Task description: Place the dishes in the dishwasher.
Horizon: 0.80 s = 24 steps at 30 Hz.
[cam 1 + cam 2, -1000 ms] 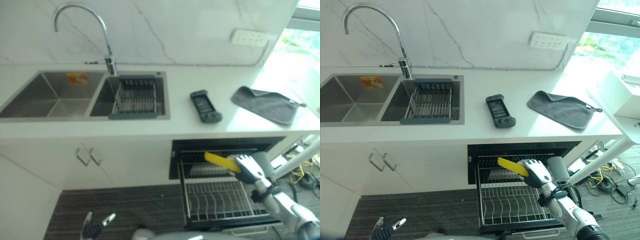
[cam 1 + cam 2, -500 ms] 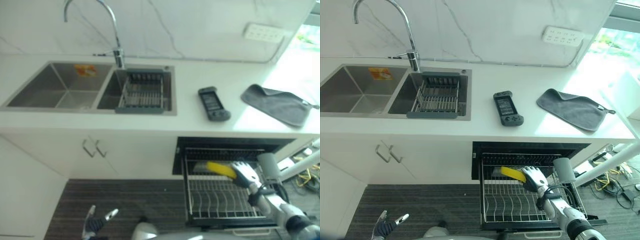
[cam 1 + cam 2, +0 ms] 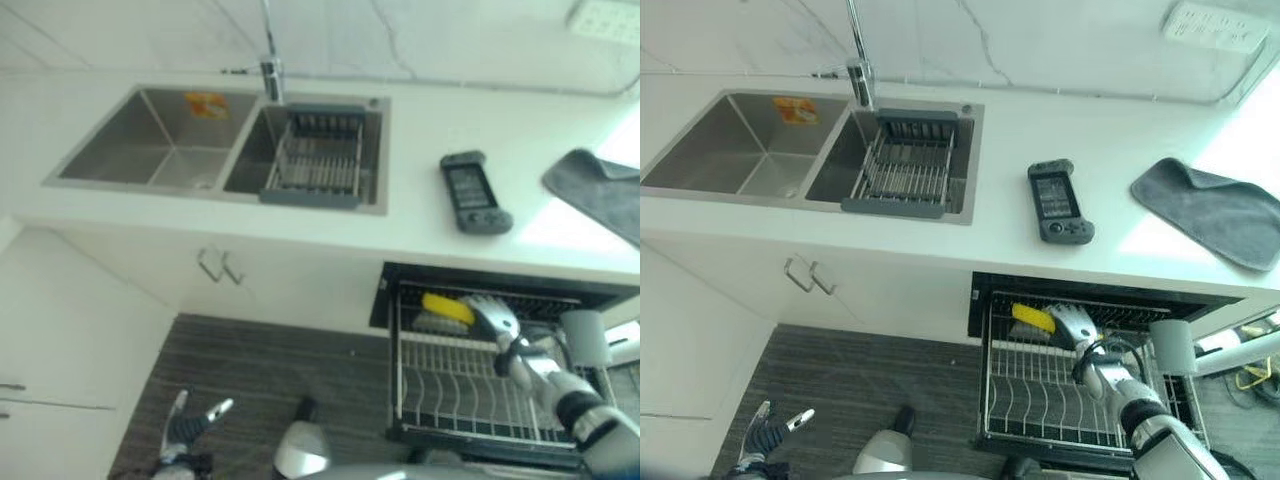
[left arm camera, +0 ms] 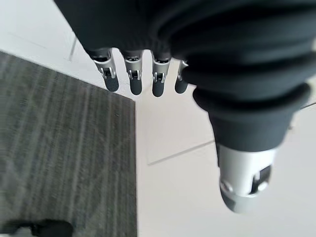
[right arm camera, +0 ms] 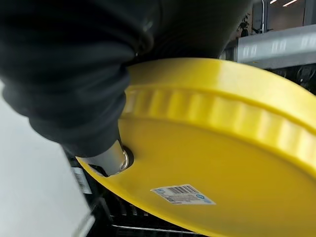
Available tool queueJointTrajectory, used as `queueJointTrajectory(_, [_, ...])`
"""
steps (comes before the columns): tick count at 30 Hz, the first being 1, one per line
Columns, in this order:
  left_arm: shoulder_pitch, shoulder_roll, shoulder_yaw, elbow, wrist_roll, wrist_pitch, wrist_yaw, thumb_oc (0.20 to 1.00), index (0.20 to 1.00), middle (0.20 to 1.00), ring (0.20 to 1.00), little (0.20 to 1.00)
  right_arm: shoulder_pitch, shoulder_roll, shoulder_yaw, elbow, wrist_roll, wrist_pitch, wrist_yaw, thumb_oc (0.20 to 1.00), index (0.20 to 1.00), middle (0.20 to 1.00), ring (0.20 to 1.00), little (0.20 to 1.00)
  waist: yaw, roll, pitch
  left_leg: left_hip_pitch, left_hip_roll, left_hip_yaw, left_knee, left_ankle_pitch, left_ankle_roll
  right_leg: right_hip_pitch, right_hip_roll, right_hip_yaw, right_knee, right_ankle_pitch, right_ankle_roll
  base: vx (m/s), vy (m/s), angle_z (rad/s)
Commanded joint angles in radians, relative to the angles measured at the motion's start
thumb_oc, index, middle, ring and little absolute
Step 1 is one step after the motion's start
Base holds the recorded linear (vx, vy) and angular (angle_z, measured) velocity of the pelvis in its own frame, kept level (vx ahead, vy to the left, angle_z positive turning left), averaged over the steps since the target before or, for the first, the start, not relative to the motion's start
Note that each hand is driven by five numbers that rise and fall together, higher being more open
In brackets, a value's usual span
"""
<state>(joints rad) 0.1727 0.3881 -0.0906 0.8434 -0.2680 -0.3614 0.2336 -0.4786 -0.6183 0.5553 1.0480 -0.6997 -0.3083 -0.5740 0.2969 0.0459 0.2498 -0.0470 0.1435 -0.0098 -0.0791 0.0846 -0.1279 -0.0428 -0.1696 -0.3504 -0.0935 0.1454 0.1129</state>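
A yellow plate (image 3: 1033, 318) is held at the back of the pulled-out dishwasher rack (image 3: 1040, 400), just under the counter's edge. My right hand (image 3: 1074, 325) is shut on its right rim; in the right wrist view the plate (image 5: 222, 163) spreads under my thumb (image 5: 111, 160), underside up with a barcode label. The wire rack below the counter holds no other dish that I can see. My left hand (image 3: 190, 432) hangs low over the dark floor at the lower left, fingers (image 4: 133, 81) straight and empty.
On the white counter lie a black handheld game console (image 3: 1058, 201) and a grey cloth (image 3: 1210, 211). A double steel sink (image 3: 750, 150) holds a drainer basket (image 3: 902, 170) under the tap. White cabinet doors (image 3: 800, 275) stand left of the dishwasher. A grey cylinder (image 3: 1172, 345) stands in the right end of the rack.
The camera has tilted and shifted, so the whole scene has moved right and up. My right hand has carried the yellow plate further back and lower into the rack, under the counter's edge.
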Motion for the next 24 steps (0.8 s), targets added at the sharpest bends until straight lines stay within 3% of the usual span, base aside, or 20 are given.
queueJointTrajectory(1, [-0.066,0.063,-0.072,-0.015,-0.078,-0.075,0.01,1.0,1.0,1.0,1.0,1.0,-0.135,-0.069,0.049,-0.019,0.09,0.017,-0.053,0.2,0.2,0.2,0.2,0.2,0.004,-0.009,0.009,-0.068,-0.041,-0.06,-0.008,0.028,0.035,0.075,-0.035,-0.02,0.006,-0.037,0.073,-0.22,0.026,0.11])
queueJointTrajectory(8, [-0.085,0.064,-0.097,-0.095,-0.147,-0.082,0.037,1.0,1.0,1.0,1.0,1.0,-0.183,-0.119,0.07,0.013,0.092,0.049,-0.032,0.2,0.2,0.2,0.2,0.2,-0.007,0.013,0.047,-0.114,-0.047,-0.042,-0.008,0.034,0.036,0.021,-0.056,-0.017,0.006,-0.021,0.077,-0.11,0.029,-0.01])
queueJointTrajectory(20, [-0.106,0.054,-0.107,-0.104,-0.177,-0.098,0.041,1.0,1.0,1.0,1.0,1.0,-0.169,-0.052,0.111,0.044,-0.028,0.081,-0.059,0.2,0.2,0.2,0.2,0.2,-0.011,0.022,0.073,-0.133,-0.048,-0.026,-0.008,0.031,0.038,-0.013,-0.064,-0.011,0.006,-0.012,0.08,-0.03,0.011,-0.03])
queueJointTrajectory(24, [-0.123,0.04,-0.109,-0.091,-0.173,-0.107,0.037,1.0,1.0,1.0,1.0,1.0,-0.138,0.021,0.111,0.087,-0.005,0.202,-0.009,0.2,0.2,0.2,0.2,0.2,-0.008,0.023,0.077,-0.14,-0.049,-0.032,-0.008,0.031,0.038,-0.018,-0.064,-0.008,0.006,-0.013,0.08,0.0,0.0,0.0])
